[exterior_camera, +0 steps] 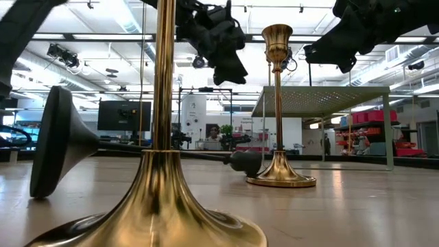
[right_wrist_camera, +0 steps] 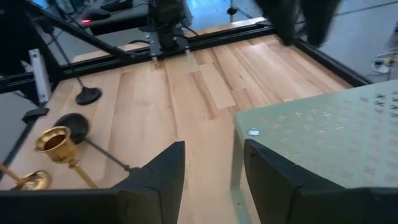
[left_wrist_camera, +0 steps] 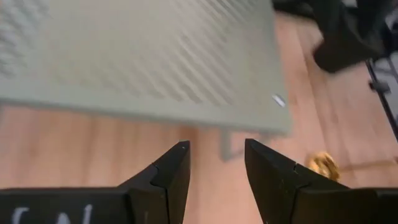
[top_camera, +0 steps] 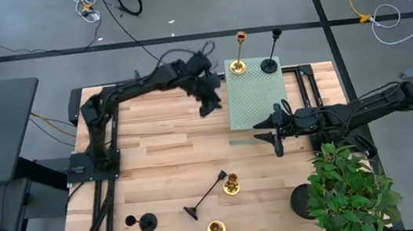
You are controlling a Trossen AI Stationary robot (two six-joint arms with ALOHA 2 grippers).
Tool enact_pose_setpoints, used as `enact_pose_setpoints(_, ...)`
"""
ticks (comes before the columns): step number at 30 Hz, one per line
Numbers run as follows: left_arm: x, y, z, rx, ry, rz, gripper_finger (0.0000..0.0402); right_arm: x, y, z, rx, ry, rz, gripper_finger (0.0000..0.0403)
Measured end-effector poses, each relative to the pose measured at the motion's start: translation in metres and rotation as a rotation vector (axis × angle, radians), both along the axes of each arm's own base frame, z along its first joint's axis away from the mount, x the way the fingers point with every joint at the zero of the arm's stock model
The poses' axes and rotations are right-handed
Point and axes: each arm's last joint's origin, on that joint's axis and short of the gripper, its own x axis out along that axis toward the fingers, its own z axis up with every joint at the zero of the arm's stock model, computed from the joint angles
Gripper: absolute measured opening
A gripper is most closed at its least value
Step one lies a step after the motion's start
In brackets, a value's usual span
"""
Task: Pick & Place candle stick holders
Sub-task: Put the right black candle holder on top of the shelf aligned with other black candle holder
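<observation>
Two candle stick holders, one gold point(top_camera: 238, 55) and one black point(top_camera: 271, 54), stand on the green perforated stand point(top_camera: 256, 97); only the high view shows them there. Four remain on the table point(top_camera: 165, 168), one black holder point(top_camera: 207, 195) toppled. Left gripper point(left_wrist_camera: 216, 163) and right gripper point(right_wrist_camera: 209, 163) hover beside the stand, jaws parted, empty.

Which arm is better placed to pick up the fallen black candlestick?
Probably the left. The left gripper is open, empty and moving toward the fallen black candlestick, while the right gripper stays still beside the green stand.
</observation>
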Motion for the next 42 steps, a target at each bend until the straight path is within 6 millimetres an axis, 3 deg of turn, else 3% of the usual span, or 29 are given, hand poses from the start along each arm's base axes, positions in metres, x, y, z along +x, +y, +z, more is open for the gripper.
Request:
enact_pose_setpoints(8, -0.035, -0.074, -0.014, -0.015, 0.025, 0.01, 0.0154, 0.0, 0.001, 0.0, 0.029, -0.001, 0.014, 0.0162)
enact_pose_setpoints(14, -0.066, -0.132, -0.029, -0.062, 0.143, 0.164, 0.0154, 0.0, 0.001, 0.0, 0.029, -0.003, 0.013, 0.0162)
enact_pose_setpoints(22, -0.077, -0.199, -0.045, -0.24, 0.279, 0.345, 0.0154, 0.001, 0.001, 0.002, 0.031, -0.023, 0.014, 0.0162)
enact_pose_setpoints(28, -0.078, -0.225, -0.057, -0.372, 0.373, 0.518, 0.0154, 0.001, 0.001, 0.002, 0.031, -0.022, 0.014, 0.0162)
enact_pose_setpoints(42, -0.067, -0.244, -0.096, -0.507, 0.566, 0.614, 0.0153, 0.0, 0.001, 0.0, 0.03, 0.002, 0.041, 0.0162)
